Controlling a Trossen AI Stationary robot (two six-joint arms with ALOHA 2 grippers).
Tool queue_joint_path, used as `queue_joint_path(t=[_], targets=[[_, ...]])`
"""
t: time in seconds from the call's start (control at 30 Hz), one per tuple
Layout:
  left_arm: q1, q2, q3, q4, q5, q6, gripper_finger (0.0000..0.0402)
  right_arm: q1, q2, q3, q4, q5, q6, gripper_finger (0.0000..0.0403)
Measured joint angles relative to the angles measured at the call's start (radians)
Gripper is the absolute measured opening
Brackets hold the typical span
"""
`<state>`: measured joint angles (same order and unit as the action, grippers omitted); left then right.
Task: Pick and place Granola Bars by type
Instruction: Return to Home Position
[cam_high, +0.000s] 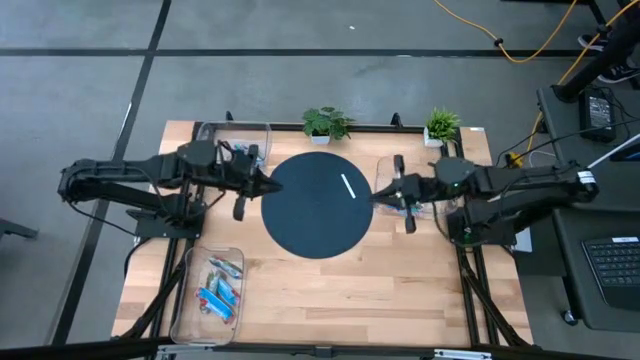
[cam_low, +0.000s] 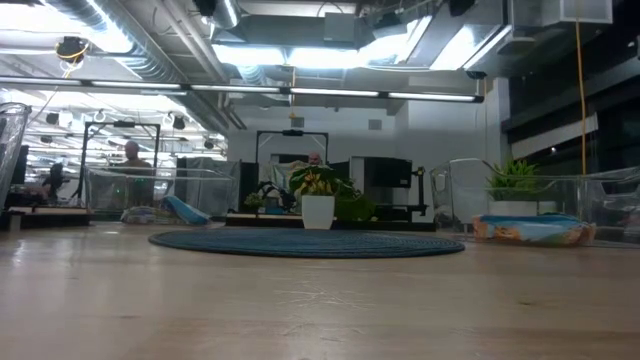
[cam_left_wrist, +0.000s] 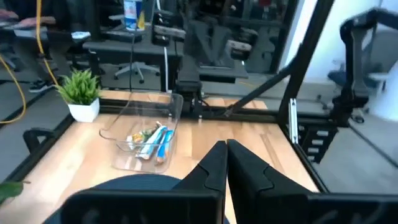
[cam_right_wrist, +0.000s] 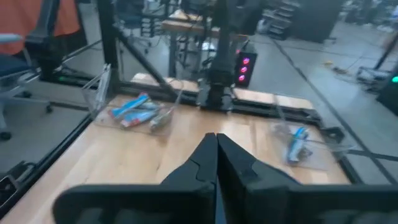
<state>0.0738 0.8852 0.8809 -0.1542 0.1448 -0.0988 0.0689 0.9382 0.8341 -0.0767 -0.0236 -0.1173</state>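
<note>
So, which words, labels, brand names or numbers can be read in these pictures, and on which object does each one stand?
No text can be read.
The granola bar wrappers in the clear bins carry print, but it is too blurred to read.
The keyboard beside the table has keys too small to read.

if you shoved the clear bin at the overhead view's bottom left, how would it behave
Probably light: the clear bin is thin plastic holding few granola bars. Likely slides, not tips: low, wide, on smooth wooden table.
</note>
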Motion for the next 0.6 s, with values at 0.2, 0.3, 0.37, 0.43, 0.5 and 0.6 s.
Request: queue_joint_path(t=[0.2,0.3,0.37,0.43,0.5,0.6], targets=[[0.0,-0.168,-0.198,0.048,-0.084,-0.075,0.0002,0.033,0.053,-0.001,0.002,-0.03,0.002,0.0008],[0.0,-0.323,-0.304,0.045,-0.134,-0.104,0.0002,0.034,0.052,-0.023,0.009,-0.031,0.007,0.0005],[0.0,-0.438,-0.376,0.036,-0.159,-0.127,0.0001,0.031,0.038,-0.068,0.034,-0.03,0.036,0.0005],[0.0,-0.543,-0.45,0.003,-0.174,-0.161,0.0002,0.018,0.009,-0.139,0.099,-0.031,0.073,0.0006],[0.0,-0.626,-0.525,-0.009,-0.181,-0.196,0.0002,0.008,-0.03,-0.225,0.19,-0.03,0.116,0.0005],[0.0,-0.715,-0.622,0.011,-0.189,-0.244,0.0001,0.003,-0.099,-0.354,0.285,0.006,0.16,0.0004]])
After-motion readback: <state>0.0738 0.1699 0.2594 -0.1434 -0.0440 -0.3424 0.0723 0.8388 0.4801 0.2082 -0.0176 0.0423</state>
